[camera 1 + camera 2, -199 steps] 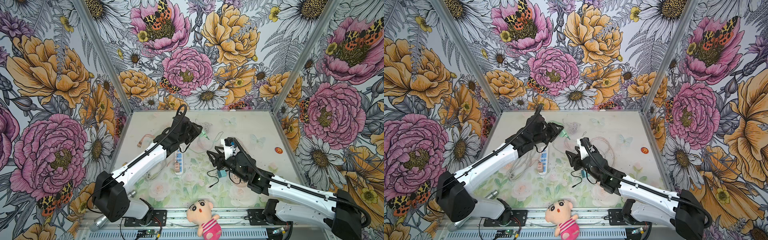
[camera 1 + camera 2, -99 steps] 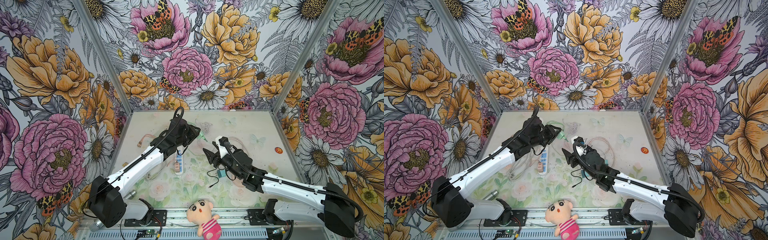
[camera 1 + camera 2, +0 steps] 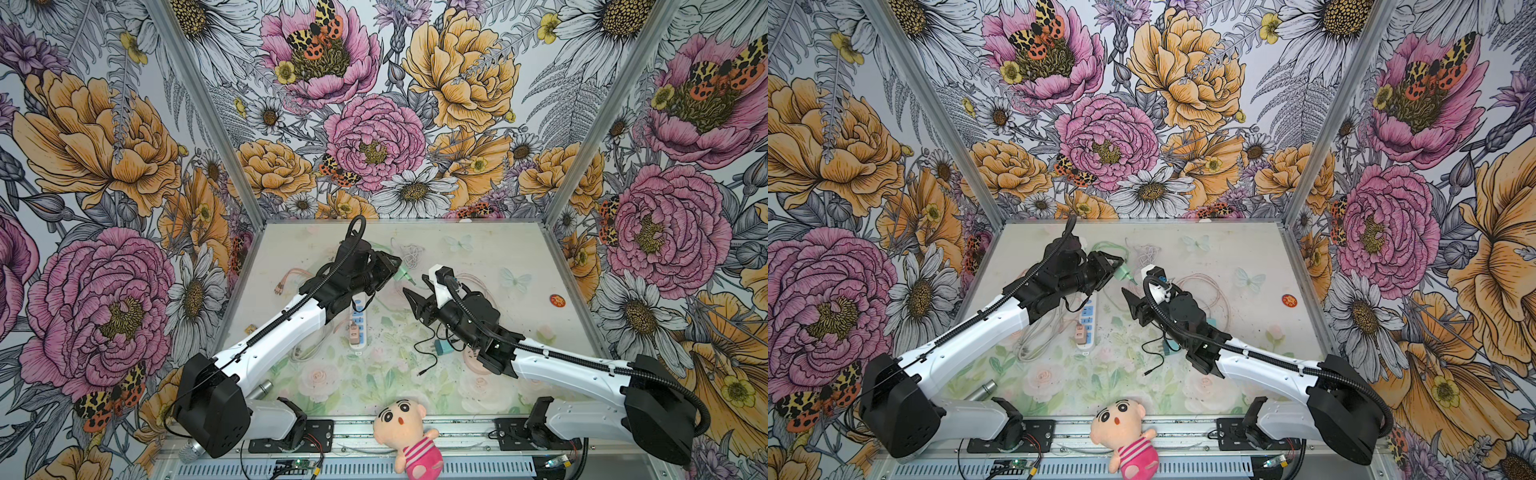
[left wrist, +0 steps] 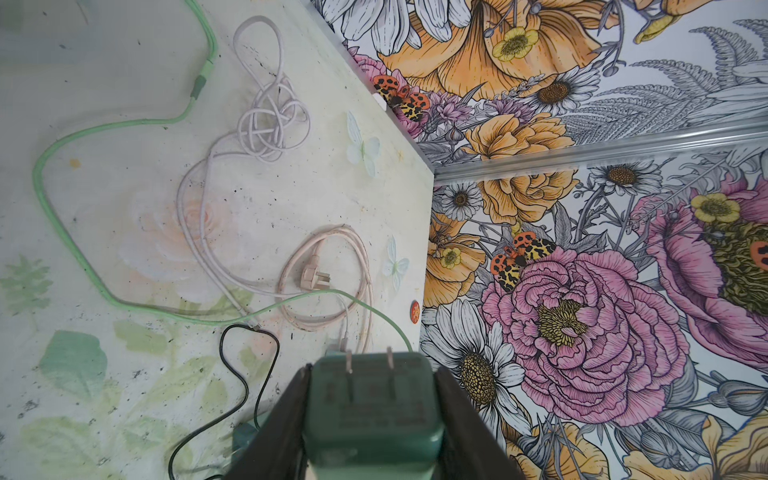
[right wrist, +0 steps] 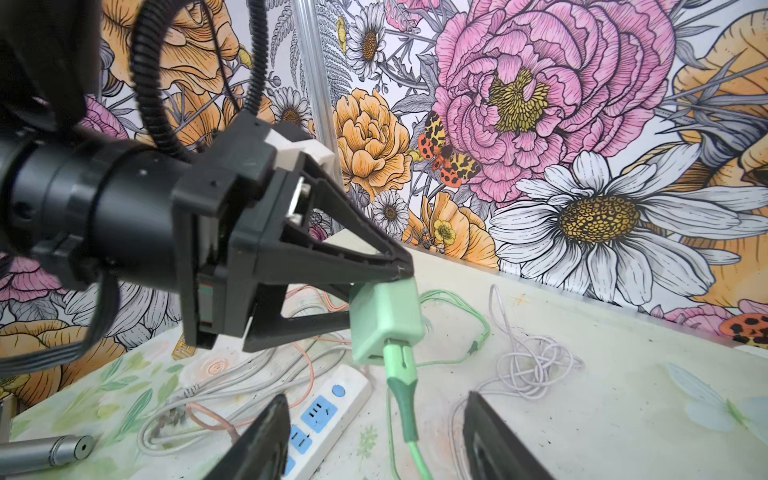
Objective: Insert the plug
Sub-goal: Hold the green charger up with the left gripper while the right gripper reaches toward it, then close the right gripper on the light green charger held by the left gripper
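Note:
My left gripper (image 4: 370,419) is shut on the green plug (image 4: 370,399), a square charger block whose two metal prongs point towards the wrist camera. Both top views show the plug (image 3: 402,274) (image 3: 1124,273) held above the table's middle. A green cable (image 5: 399,374) hangs from the plug (image 5: 384,322). The white power strip (image 3: 358,324) (image 5: 328,415) with blue sockets lies flat below the left arm. My right gripper (image 5: 374,436) (image 3: 414,284) stands open just right of the plug, its fingers either side of the hanging cable, touching nothing.
A pink adapter (image 3: 354,331) sits in the strip. A teal adapter with a black cord (image 3: 442,348) lies under the right arm. A pink cable coil (image 4: 328,278) and a tangled white cable (image 4: 270,124) lie further back. A plush doll (image 3: 409,436) sits at the front edge.
My right gripper has swung up and left towards the held plug and opened wider. The left arm shifted slightly, still gripping the plug.

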Tool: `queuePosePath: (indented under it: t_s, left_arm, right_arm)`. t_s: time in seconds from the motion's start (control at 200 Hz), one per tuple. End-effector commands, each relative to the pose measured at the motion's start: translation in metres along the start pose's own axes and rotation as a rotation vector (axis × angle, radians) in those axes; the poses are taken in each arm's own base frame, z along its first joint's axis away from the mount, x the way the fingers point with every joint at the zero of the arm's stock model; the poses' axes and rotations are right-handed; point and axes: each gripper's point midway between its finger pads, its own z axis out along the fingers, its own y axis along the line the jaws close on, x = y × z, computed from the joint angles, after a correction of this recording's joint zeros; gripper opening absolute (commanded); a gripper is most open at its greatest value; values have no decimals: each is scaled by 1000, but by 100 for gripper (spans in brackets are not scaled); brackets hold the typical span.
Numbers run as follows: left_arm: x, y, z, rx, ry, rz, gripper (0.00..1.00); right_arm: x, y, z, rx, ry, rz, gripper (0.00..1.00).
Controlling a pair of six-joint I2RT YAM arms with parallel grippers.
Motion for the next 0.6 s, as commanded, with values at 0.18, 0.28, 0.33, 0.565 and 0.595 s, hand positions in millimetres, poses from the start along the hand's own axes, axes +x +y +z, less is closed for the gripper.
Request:
queuePosePath:
  t_s: [0.18,0.28,0.33,0.565,0.595]
  left_arm:
    - [-4,-16,-10,67,-5,-5,25]
    - [-2,-17,-7,75,8,-9,25]
    - [0,-19,-6,82,13,-9,25]
    - [2,-23,-5,96,20,-7,25]
    - [2,-23,-5,97,20,-6,25]
  right_arm:
    - [-27,-4,11,-32,-79,55,67]
    - [-26,1,15,-61,-82,65,67]
    - [-25,4,18,-74,-84,70,67]
    - [-24,6,27,-91,-89,89,67]
    - [-25,6,28,-91,-95,91,67]
